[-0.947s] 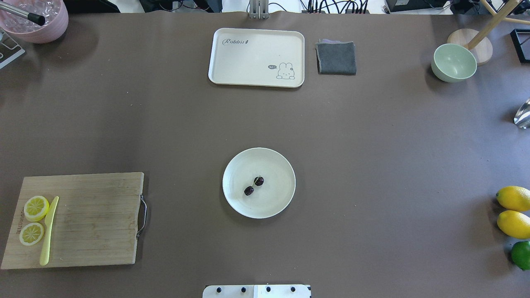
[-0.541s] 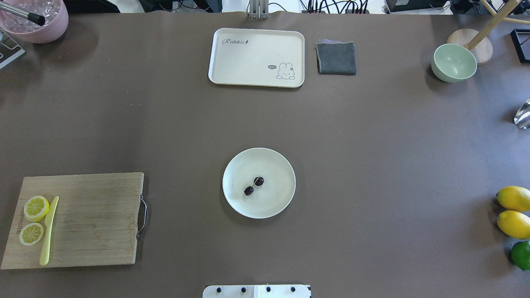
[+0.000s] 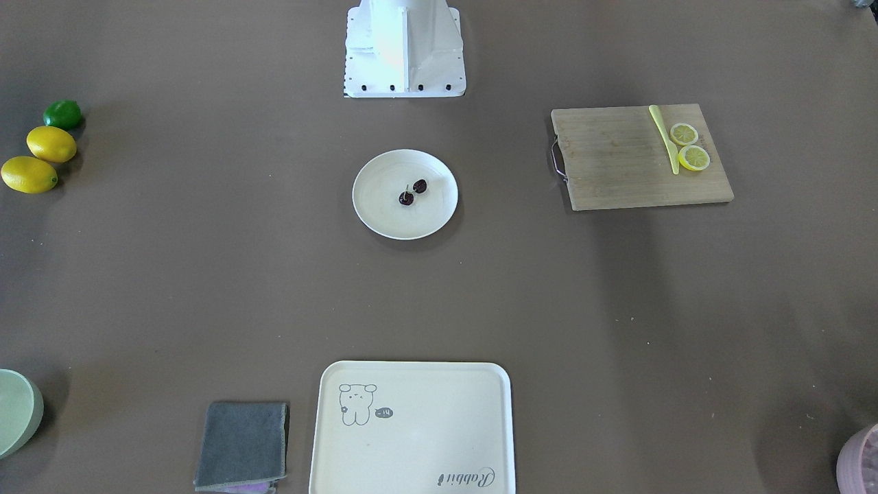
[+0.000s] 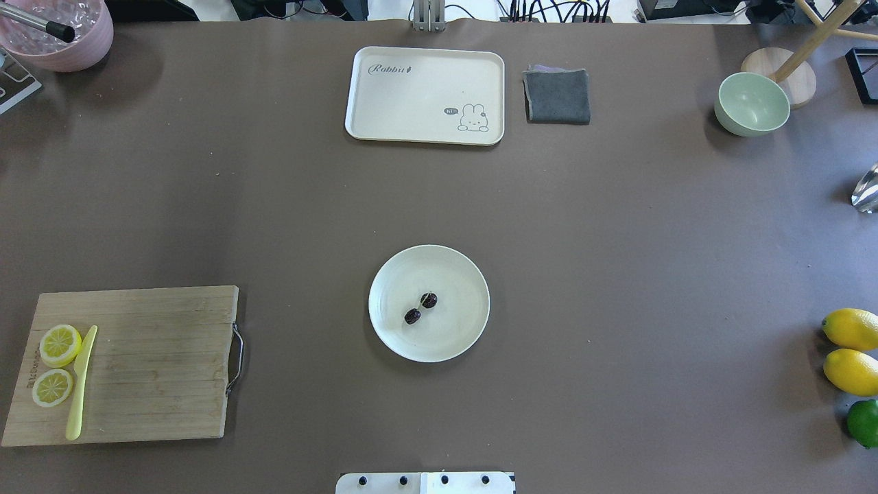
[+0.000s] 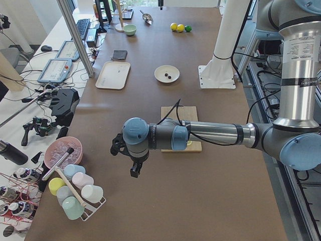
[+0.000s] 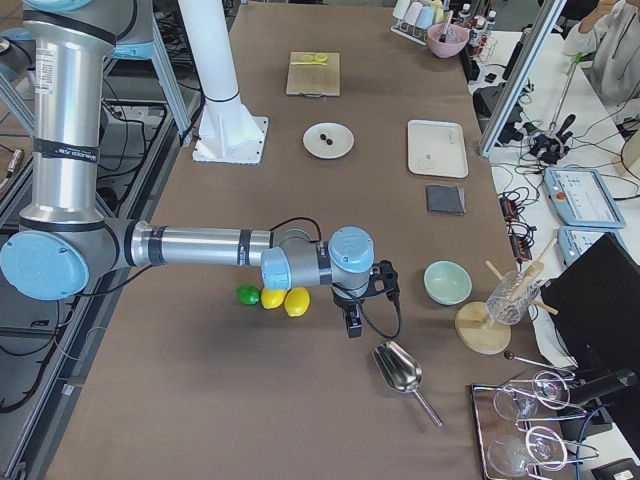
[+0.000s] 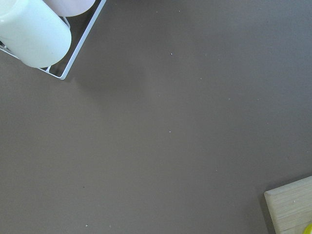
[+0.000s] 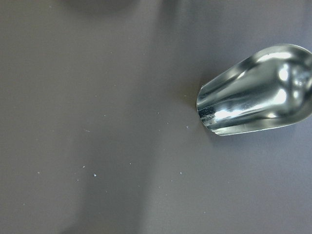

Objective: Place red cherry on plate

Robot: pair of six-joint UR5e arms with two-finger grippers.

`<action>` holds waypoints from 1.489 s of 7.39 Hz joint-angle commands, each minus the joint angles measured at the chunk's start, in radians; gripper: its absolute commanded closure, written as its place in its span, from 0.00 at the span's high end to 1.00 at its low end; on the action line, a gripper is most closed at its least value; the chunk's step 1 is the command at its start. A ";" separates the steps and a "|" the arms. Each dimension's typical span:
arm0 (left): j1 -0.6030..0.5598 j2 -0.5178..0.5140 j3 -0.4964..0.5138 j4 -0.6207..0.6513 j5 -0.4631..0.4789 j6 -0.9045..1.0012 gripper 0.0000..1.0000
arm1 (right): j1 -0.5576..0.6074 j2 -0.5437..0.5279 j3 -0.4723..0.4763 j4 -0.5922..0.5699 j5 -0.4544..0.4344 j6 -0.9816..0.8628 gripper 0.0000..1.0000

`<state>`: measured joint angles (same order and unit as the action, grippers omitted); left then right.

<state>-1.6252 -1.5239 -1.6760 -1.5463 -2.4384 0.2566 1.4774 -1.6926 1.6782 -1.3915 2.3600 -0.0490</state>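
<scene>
"Left tool (image 5: 134,169), right tool (image 6: 352,322) — apart or together?"

"Cannot tell for either; only the side views catch them. Each points straight down above the brown bench (image 4: 617,240), its arm stretched out level — the left near a rack of pastel cups (image 5: 92,193), the right near a metal scoop (image 6: 400,370)."

"And the red cherry (image 4: 420,308)?"

"Resting on the plate (image 4: 456,336) at mid-bench, well apart from both arms. A cutting board (image 4: 151,363) with lemon slices (image 4: 60,345) sits toward the robot's left end. Work desks (image 5: 60,45) with screens and cables run along the bench's far side."
</scene>
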 commanded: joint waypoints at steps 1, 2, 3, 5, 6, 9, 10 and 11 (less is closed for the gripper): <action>0.001 0.002 0.001 0.000 0.001 0.000 0.97 | -0.005 -0.002 -0.002 0.000 -0.019 -0.002 1.00; -0.001 0.004 -0.002 0.000 -0.001 0.000 0.97 | -0.005 -0.004 0.000 0.000 -0.019 -0.002 1.00; 0.001 0.010 -0.001 -0.002 0.001 0.000 0.98 | -0.005 -0.002 0.000 0.000 -0.019 -0.002 1.00; 0.001 0.014 0.004 -0.002 0.001 0.000 0.97 | -0.005 -0.004 0.001 0.000 -0.013 -0.003 1.00; -0.001 0.016 -0.001 -0.002 0.001 -0.002 0.97 | -0.005 -0.008 0.001 0.002 -0.012 -0.003 1.00; -0.001 0.016 -0.004 -0.002 -0.005 -0.002 0.97 | -0.005 -0.009 0.003 0.002 -0.010 -0.003 1.00; 0.001 0.016 -0.001 -0.002 -0.004 -0.002 0.98 | -0.005 -0.009 0.003 0.002 -0.008 -0.003 1.00; -0.001 0.016 0.001 -0.002 -0.004 -0.002 0.98 | -0.005 -0.009 0.003 0.002 -0.008 -0.003 1.00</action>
<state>-1.6256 -1.5080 -1.6767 -1.5478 -2.4419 0.2546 1.4727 -1.7011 1.6810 -1.3898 2.3509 -0.0522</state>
